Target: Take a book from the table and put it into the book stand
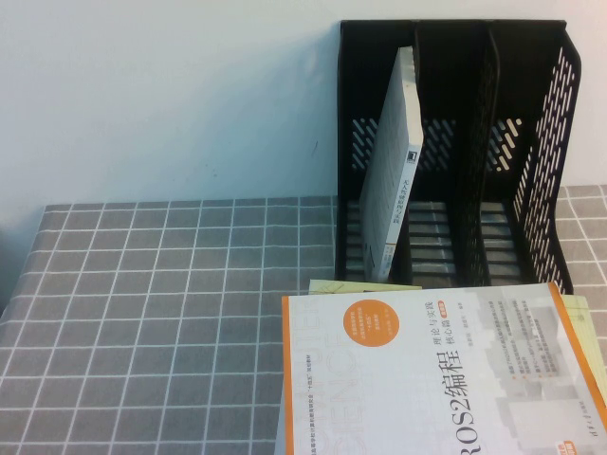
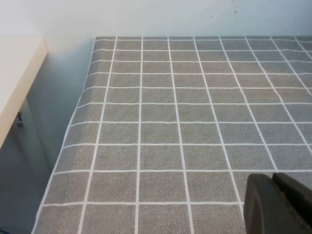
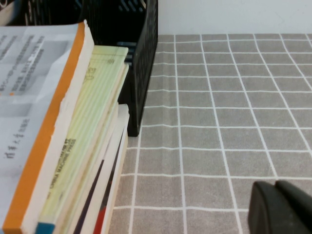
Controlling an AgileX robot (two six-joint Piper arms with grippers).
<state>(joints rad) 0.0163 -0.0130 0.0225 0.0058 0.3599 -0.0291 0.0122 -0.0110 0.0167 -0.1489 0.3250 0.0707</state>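
Observation:
The book (image 1: 394,171) stands tilted in the left slot of the black book stand (image 1: 531,142) at the back of the table (image 1: 171,313); I see its white page edges and its spine. Neither arm shows in the high view. My left gripper (image 2: 274,180) is shut and empty, low over bare grey grid cloth (image 2: 161,122) near the table's left edge. My right gripper (image 3: 275,187) is shut and empty over the cloth, to the right of a stack of books and the stand's side wall (image 3: 144,58).
The white-grey ROS2 book (image 1: 436,379) with its orange edge lies on top of a stack in front of the stand; a yellow-green book (image 3: 92,122) and others lie under it. A pale shelf (image 2: 14,83) stands beyond the table's left edge.

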